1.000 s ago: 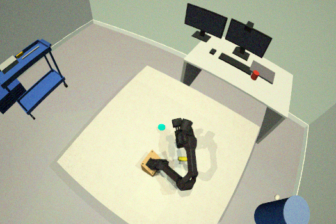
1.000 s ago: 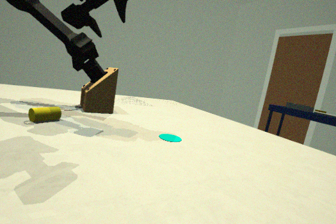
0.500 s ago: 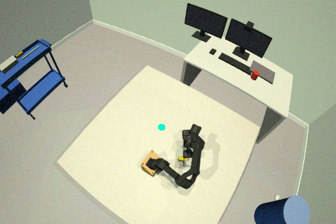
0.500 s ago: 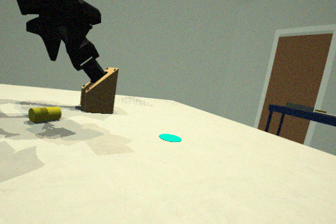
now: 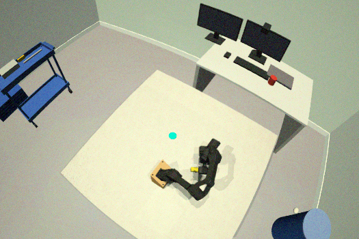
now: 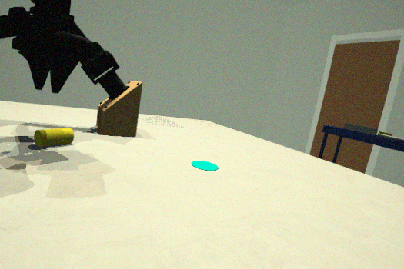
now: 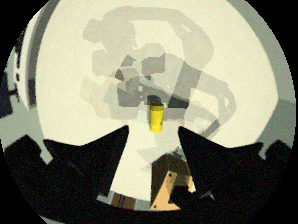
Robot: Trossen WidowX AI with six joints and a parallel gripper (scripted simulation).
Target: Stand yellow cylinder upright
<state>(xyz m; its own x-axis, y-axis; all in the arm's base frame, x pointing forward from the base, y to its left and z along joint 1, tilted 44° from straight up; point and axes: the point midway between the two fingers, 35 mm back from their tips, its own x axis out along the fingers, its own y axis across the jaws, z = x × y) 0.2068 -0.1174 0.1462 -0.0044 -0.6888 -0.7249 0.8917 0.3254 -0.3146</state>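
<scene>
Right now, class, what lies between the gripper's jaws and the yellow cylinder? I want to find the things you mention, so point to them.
Only air: the exterior view shows the open jaws above the yellow cylinder (image 5: 194, 169) (image 6: 54, 137) (image 7: 156, 119), with a gap between and nothing in it.

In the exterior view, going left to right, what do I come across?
Yellow cylinder, wooden base block, cyan circle, brown door. The gripper overlaps the cylinder's span, so I left it out.
</scene>
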